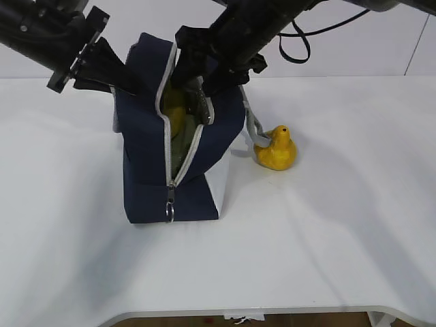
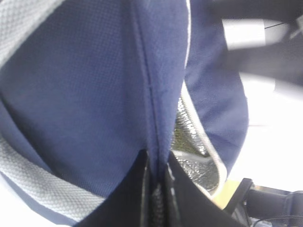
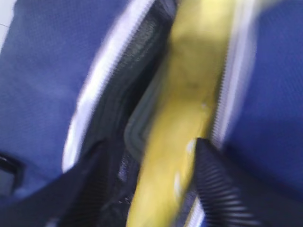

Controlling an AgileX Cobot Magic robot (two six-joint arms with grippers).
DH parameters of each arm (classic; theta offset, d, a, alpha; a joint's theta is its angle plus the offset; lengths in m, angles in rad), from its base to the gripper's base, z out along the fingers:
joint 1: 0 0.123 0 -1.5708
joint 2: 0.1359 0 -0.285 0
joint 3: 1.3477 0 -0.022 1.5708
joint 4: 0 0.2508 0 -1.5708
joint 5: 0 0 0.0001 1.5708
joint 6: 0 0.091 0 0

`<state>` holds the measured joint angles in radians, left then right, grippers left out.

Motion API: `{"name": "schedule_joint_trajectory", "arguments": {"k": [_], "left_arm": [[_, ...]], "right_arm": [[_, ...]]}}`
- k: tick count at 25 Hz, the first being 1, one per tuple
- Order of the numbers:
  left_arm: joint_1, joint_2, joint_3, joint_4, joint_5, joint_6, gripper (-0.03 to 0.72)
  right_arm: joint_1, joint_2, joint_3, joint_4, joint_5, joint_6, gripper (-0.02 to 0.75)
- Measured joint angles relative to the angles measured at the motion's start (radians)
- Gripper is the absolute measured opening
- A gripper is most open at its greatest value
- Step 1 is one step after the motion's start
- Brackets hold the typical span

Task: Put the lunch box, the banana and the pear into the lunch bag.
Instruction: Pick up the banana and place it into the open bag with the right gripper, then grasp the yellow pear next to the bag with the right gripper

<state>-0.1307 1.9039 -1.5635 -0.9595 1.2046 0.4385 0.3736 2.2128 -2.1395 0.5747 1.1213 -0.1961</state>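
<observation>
The navy lunch bag (image 1: 146, 157) stands upright on the white table with its zipper open. My left gripper (image 1: 126, 82) is shut on the bag's left top flap and holds it up; the left wrist view shows the blue fabric (image 2: 94, 94) pinched between the jaws of the left gripper (image 2: 156, 163). My right gripper (image 1: 199, 102) is in the bag's mouth, open around the yellow banana (image 3: 189, 94), which points down into the bag (image 3: 47, 71). The banana (image 1: 174, 112) shows inside the opening. The pale green lunch box (image 1: 180, 146) lies deeper inside. The pear (image 1: 276, 150) sits on the table right of the bag.
The zipper's ring pull (image 1: 169, 211) hangs at the bag's front bottom. A grey strap (image 1: 253, 126) hangs off the bag's right side, touching the pear. The table's front edge (image 1: 272, 315) is near the bottom of the exterior view.
</observation>
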Motion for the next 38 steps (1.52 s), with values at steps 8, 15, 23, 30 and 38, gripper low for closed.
{"name": "schedule_joint_trajectory", "arguments": {"k": [8,15,23,30,38], "left_arm": [[0.0,0.0,0.0,0.023,0.0,0.0,0.006],[0.0,0.0,0.0,0.046,0.0,0.0,0.006],[0.0,0.0,0.0,0.065,0.0,0.0,0.006],[0.0,0.0,0.0,0.067,0.0,0.0,0.006],[0.0,0.0,0.0,0.067,0.0,0.0,0.006]], "right_arm": [[0.001,-0.01,-0.159,-0.191,0.114,0.077,0.552],[0.001,-0.107,-0.119,-0.396,0.128,0.14,0.552],[0.002,-0.183,0.092,-0.636,0.132,0.221,0.531],[0.002,-0.111,0.129,-0.693,0.13,0.254,0.53],[0.002,0.002,0.129,-0.7,0.126,0.268,0.529]]}}
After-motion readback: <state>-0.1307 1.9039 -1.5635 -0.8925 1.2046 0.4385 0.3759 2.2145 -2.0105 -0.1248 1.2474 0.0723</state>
